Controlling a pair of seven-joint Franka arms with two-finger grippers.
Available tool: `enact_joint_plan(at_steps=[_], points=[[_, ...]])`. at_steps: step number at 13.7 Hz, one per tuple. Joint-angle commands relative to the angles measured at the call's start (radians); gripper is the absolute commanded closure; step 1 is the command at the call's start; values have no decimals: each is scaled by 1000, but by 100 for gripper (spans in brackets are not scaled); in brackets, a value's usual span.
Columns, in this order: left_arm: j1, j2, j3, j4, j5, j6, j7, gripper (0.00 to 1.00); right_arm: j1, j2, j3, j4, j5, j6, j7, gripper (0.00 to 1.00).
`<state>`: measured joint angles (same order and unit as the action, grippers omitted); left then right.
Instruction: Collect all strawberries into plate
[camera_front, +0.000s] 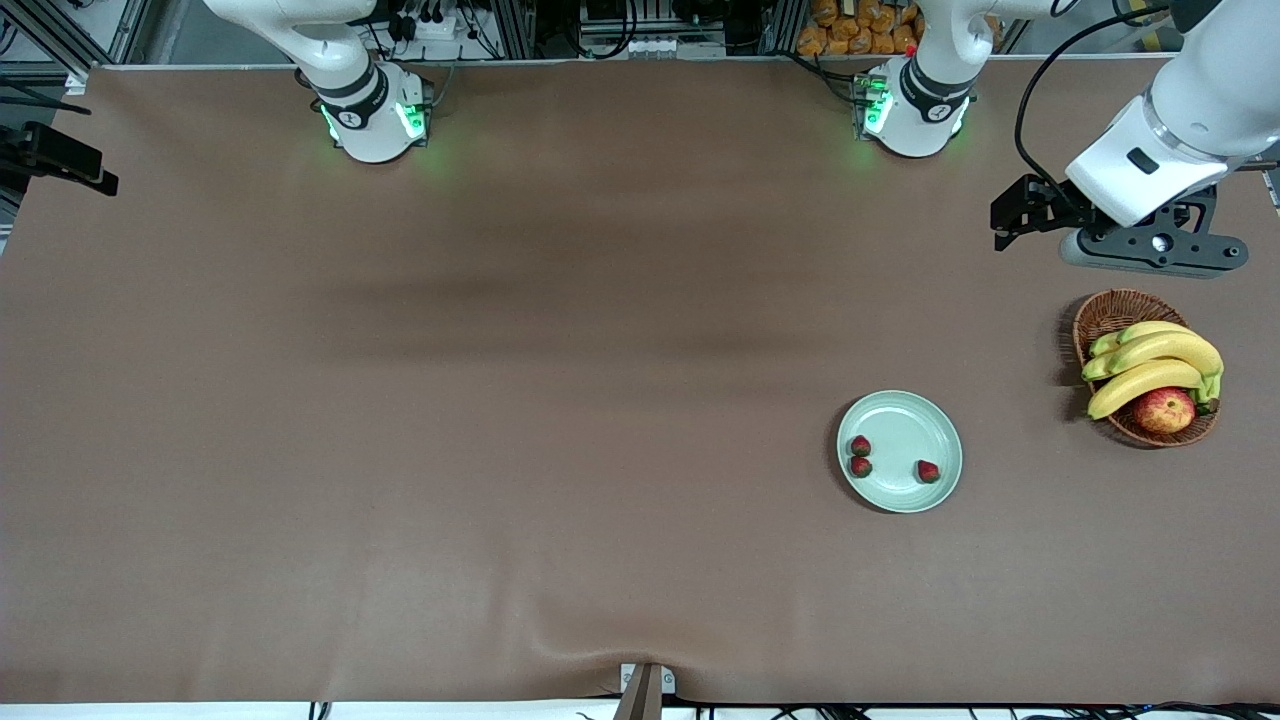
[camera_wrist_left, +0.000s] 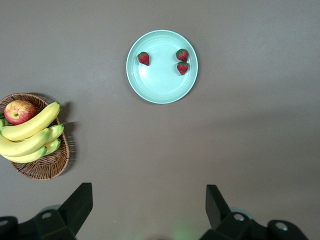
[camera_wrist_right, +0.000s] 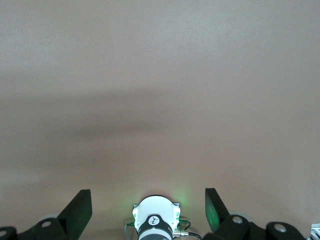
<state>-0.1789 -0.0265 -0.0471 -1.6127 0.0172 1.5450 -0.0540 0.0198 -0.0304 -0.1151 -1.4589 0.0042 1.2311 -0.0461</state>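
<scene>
**Operator:** Strawberries — status and location?

**Technician:** All three strawberries (camera_front: 861, 446) lie inside the plate (camera_front: 900, 415). Two sit close together at the edge toward the right arm's end of the table; the third (camera_front: 928, 471) lies apart from them, toward the left arm's end. No berry shows on the bare table (camera_front: 500, 400). Judged from this, the collection is complete.

**Operator:** Gripper states?

**Technician:** The left gripper (camera_wrist_left: 149, 207) is high over bare table, just short of the basket (camera_front: 1105, 315) on the base side, fingers (camera_wrist_left: 80, 202) spread wide and holding nothing. That raised, withdrawn posture fits an arm parked clear of the plate. The right gripper (camera_wrist_right: 148, 207) hangs high over bare table, fingers likewise apart and empty; this arm waits.

**Operator:** Non-task items?

**Technician:** The basket holds bananas (camera_front: 1150, 365) and an apple (camera_front: 1164, 409), well apart from the plate toward the left arm's end. Leave it undisturbed.

**Operator:** Limits of inspection?

**Technician:** The right gripper is cut off at the left edge of the front view. The left gripper's fingertips are not clearly resolved there; their spread is read from the wrist view. Both wrist views crop the finger roots.
</scene>
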Motion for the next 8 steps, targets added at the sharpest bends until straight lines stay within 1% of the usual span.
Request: enact_joint_plan(at_steps=[1,8], points=[[6,-16,-10,-10,20,6,-12,0,8,-11,3,-9,-21,-4,12,0],[9,-21,-8,-13,18,32,-20,0,5,-11,2,-8,-21,-5,9,0]])
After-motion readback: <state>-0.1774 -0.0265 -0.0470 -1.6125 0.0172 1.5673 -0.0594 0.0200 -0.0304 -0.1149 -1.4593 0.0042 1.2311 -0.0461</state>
